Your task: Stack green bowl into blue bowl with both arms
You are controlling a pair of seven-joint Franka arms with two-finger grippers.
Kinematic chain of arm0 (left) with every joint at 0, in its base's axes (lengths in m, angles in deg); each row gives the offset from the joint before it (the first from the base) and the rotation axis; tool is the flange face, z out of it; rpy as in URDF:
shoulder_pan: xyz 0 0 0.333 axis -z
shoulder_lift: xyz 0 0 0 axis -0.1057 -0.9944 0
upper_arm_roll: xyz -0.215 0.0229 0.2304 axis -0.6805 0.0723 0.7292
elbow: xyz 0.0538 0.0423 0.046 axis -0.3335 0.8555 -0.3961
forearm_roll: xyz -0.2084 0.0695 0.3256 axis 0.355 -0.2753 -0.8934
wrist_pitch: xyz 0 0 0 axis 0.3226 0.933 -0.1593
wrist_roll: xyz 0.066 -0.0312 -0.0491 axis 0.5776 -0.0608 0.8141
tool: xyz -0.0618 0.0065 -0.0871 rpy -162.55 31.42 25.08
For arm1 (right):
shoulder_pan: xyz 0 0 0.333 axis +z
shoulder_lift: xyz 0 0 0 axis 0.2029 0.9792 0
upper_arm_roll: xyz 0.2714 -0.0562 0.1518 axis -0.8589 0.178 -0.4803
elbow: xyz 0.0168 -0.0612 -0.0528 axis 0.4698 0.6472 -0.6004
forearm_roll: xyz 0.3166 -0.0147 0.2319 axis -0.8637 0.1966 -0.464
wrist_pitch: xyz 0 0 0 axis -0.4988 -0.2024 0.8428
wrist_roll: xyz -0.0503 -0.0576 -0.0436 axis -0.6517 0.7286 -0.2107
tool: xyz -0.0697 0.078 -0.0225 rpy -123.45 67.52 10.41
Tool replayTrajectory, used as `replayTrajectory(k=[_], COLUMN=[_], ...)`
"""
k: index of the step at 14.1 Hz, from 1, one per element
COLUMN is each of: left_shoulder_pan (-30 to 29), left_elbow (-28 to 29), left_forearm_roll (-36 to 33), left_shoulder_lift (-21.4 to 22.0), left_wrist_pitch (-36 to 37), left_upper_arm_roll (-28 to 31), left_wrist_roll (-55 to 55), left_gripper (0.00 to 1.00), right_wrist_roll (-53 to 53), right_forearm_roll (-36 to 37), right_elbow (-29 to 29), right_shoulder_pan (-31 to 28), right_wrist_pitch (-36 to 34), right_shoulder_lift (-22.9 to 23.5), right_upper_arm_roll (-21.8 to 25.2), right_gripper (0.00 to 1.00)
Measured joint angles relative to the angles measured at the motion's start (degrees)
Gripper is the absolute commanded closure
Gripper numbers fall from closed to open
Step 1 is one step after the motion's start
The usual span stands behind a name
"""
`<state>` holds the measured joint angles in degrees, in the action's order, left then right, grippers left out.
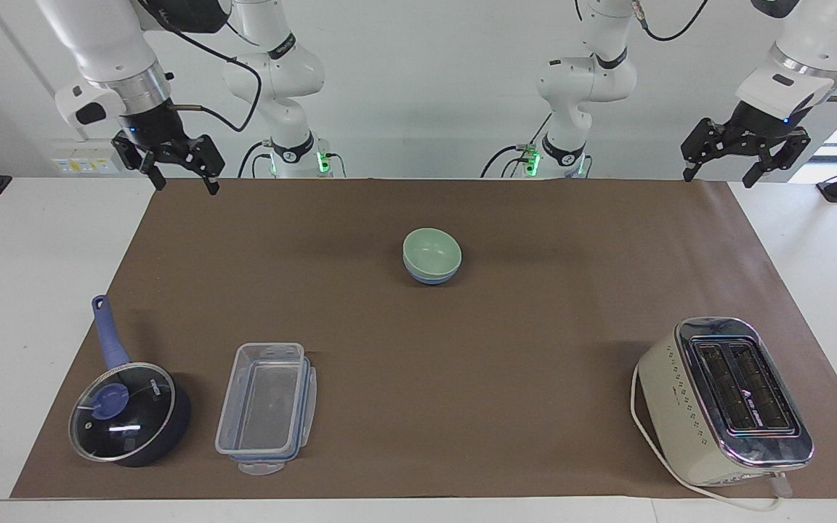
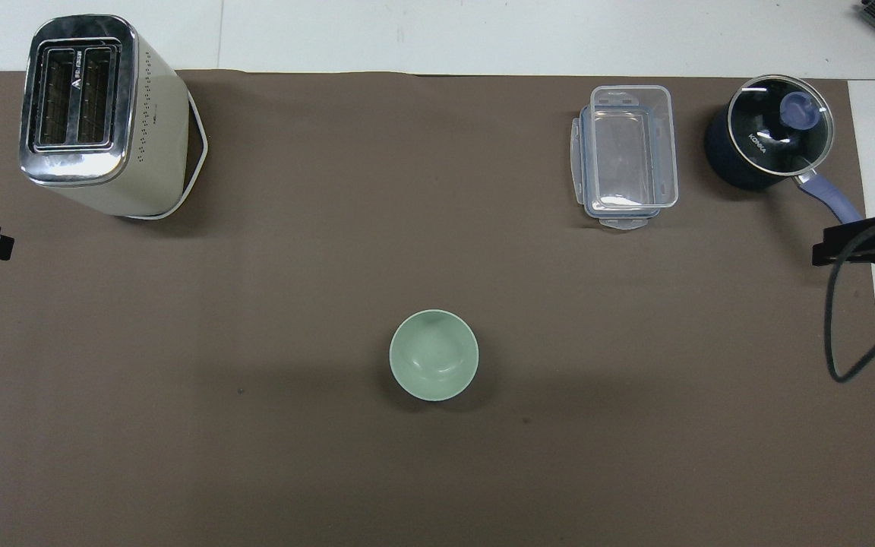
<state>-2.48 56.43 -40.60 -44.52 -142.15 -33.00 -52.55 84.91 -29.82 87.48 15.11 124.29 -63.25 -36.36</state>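
Two grippers, both with fingers spread wide and holding nothing; the right gripper [image 1: 180, 181] hangs over the mat's corner at the right arm's end, well apart from the green bowl [image 1: 431, 251]; the left gripper [image 1: 722, 176] hangs over the mat's corner at the left arm's end, equally clear of that bowl.

Two bowls, one stack: the green bowl sits nested in the blue bowl [image 1: 431, 277], of which only a thin band shows beneath the green rim; the stack rests on the brown mat [image 1: 520, 349] about midway between the arms; the green bowl holds nothing.

One clear tub [image 1: 266, 408] lies farther from the robots than the green bowl, toward the right arm's end, empty; one saucepan [image 1: 130, 414], glass lid on, stands just beside the tub; one toaster [image 1: 727, 399] stands farther out than the green bowl, toward the left arm's end, its two slots empty.
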Motion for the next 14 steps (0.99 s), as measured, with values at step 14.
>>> replayTrajectory(k=[14], left_shoulder_pan=[0.0], left_elbow=[0.0], left_forearm_roll=[0.0], left_shoulder_lift=[0.0], left_wrist_pitch=[0.0], left_upper_arm_roll=[0.0], left_wrist_roll=[0.0], left_gripper=[0.0], right_wrist_roll=[-9.3], right_forearm_roll=[0.0], right_elbow=[-5.0], right_shoulder_pan=[-0.2], right_wrist_pitch=[-3.3], right_shoulder_lift=[0.7], right_upper_arm_roll=[-0.1], right_gripper=[0.0])
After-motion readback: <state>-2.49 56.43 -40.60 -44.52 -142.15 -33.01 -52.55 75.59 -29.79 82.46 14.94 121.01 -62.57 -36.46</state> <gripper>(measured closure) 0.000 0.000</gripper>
